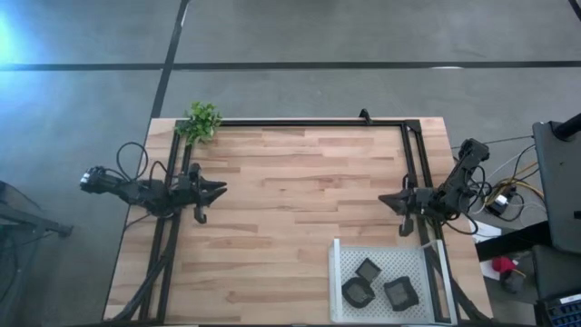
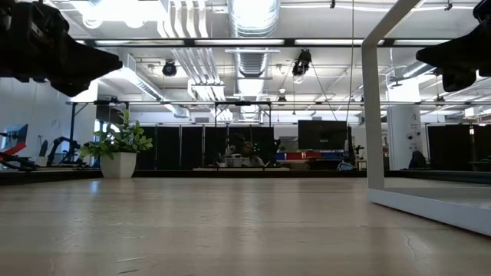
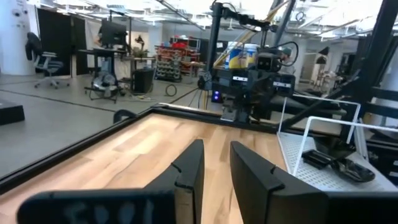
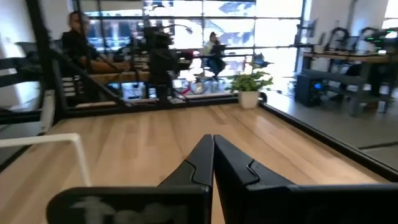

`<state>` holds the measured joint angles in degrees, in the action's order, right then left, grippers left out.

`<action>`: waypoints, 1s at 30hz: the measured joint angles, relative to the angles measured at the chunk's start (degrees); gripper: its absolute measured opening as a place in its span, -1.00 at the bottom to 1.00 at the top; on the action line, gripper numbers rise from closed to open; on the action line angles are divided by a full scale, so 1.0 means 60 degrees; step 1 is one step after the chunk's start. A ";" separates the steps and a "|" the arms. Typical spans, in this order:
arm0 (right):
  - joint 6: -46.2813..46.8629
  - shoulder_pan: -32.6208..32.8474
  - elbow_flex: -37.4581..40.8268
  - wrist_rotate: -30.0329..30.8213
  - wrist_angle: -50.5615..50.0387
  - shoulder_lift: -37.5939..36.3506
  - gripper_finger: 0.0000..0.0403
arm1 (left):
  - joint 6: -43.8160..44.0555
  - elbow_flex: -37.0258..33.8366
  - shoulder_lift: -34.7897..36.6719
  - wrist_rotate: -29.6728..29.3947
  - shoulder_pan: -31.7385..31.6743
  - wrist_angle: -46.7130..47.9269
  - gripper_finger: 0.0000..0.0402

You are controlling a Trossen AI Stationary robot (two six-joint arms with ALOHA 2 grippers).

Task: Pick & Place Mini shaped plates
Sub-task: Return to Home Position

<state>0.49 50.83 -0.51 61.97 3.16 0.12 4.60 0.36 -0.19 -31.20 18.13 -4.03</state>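
Note:
Three mini shaped plates, small and black, lie in the white perforated tray [image 1: 345, 259] at the table's near right: one [image 1: 368, 270] farther back and two [image 1: 357, 292] [image 1: 399, 292] nearer the front edge. In the left wrist view two of them [image 3: 320, 158] [image 3: 356, 172] show on the tray's floor. My left gripper [image 1: 222, 191] [image 3: 216, 167] hovers open above the table's left side, pointing level toward the right, with nothing between its fingers. My right gripper [image 1: 381, 199] [image 4: 213, 148] hovers shut above the right side, beyond the tray's far edge, pointing left, holding nothing.
A small green plant [image 1: 201, 121] in a white pot [image 2: 118, 164] stands at the far left corner. A black frame [image 1: 300, 123] runs along the far and side edges. The tray's white upright rail [image 2: 373, 115] rises at the right. Bare wood [image 1: 300, 191] lies between the grippers.

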 joint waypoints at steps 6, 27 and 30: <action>-0.0008 -0.0004 0.0000 0.0416 0.0004 -0.0003 -0.96 | -0.0204 -0.0004 -0.0033 -0.0009 0.0000 0.0076 -0.64; -0.0080 -0.0002 -0.0004 0.0413 0.0007 0.0000 -0.96 | -0.0299 -0.0004 -0.0277 0.0000 0.0000 0.0100 -0.64; -0.0082 -0.0001 -0.0004 0.0409 0.0007 0.0000 -0.96 | -0.0299 -0.0004 -0.0277 0.0000 0.0000 0.0101 -0.64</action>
<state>0.00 50.82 -0.54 64.42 3.20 0.12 2.81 0.34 -1.85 -31.20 18.13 -3.42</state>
